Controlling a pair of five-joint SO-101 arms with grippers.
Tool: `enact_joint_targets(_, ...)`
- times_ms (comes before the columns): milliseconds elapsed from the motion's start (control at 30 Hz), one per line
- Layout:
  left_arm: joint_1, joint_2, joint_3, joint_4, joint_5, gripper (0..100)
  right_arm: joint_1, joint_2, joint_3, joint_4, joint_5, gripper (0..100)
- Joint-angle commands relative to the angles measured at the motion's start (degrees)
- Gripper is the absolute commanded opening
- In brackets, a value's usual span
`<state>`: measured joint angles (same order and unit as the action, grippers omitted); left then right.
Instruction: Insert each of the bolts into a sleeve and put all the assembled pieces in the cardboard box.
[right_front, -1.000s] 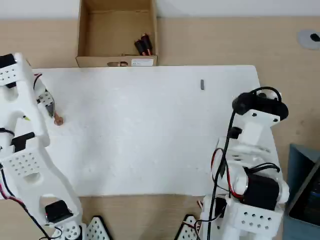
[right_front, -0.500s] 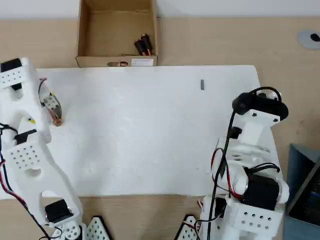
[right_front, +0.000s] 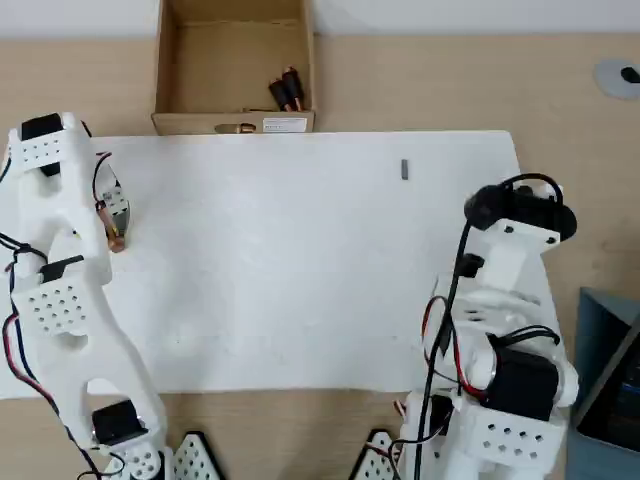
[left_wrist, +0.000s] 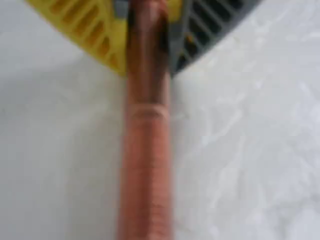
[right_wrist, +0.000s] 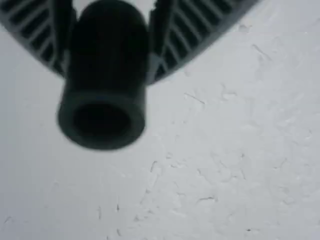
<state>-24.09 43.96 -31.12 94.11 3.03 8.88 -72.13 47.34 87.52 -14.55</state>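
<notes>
From the high view, my left gripper (right_front: 111, 222) sits near the left edge of the white sheet (right_front: 300, 280), closed narrow on a copper bolt (right_front: 115, 241) whose free end points down at the sheet. The right arm is folded over the sheet's right side; from here I cannot tell how its gripper stands. The sheet lies on a wooden tabletop (right_front: 420, 80). The cardboard box (right_front: 163, 70) stands just beyond the sheet's far edge, well apart from the held bolt, with two assembled pieces (right_front: 286, 90) lying side by side against its right wall. Another copper piece (right_front: 237, 128) lies at the box's front wall; I cannot tell whether it is on the rim or just outside. A small dark piece (right_front: 404, 169) lies alone on the sheet toward the far right, and a dark bin (right_front: 600, 350) stands off the sheet's right side.

In the left wrist view, one yellow and one grey finger (left_wrist: 95, 35) clamp the bolt's upper end between them; the threaded shank runs out from the gripper over the white sheet.

In the right wrist view, the right gripper (right_wrist: 107, 47) holds a black sleeve (right_wrist: 102, 100) snugly between its ribbed fingers, the open bore facing the camera, with the white sheet beneath it.
</notes>
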Motion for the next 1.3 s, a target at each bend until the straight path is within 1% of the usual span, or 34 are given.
enact_joint_targets(0, -0.8, 1.3, 0.1, 1.1, 0.3, 1, 0.7, -0.7, -2.2, -0.8, 0.2, 0.9)
enact_joint_targets(33, -0.9, 1.3, 0.0, 1.7, 0.4, 1, 0.7, -0.7, -2.2, -0.8, 0.2, 0.9)
enact_joint_targets(167, -0.8, 1.3, -1.5, 5.3, 4.7, 0, 0.7, -0.8, -2.2, -0.8, 0.2, 0.9)
enact_joint_targets(333, -0.3, -2.6, -2.2, 6.3, 7.4, 0, 0.7, -0.8, -2.2, -0.8, 0.1, 0.9)
enact_joint_targets(500, 1.8, -8.6, -2.7, 6.2, 16.5, 0, 0.7, -0.8, -2.2, -0.8, 0.1, 0.9)
enact_joint_targets(533, 2.5, -9.5, -2.6, 6.2, 19.3, 0, 0.7, -0.8, -2.2, -0.8, 0.1, 0.9)
enact_joint_targets(667, 4.4, -12.1, -2.2, 6.2, 34.9, 0, 0.7, -0.8, -2.2, -0.8, 0.1, 0.9)
enact_joint_targets(833, 4.5, -12.8, -2.6, 6.2, 50.3, 0, 0.7, -0.8, -2.2, -0.8, 0.1, 0.9)
enact_joint_targets(900, 4.8, -12.7, -2.4, 6.2, 58.5, 0, 0.7, -0.8, -2.2, -0.8, 0.1, 0.9)
enact_joint_targets(967, 4.9, -12.5, -2.2, 6.2, 68.3, 1, 0.7, -0.8, -2.2, -0.8, 0.1, 0.9)
enact_joint_targets(1033, 4.5, -12.5, -2.2, 6.2, 75.6, 1, 0.7, -0.8, -2.2, -0.8, 0.1, 0.9)
enact_joint_targets(1267, 4.8, -12.4, -2.2, 6.2, 85.2, 1, 0.7, -0.8, -2.2, -0.8, 0.1, 0.9)
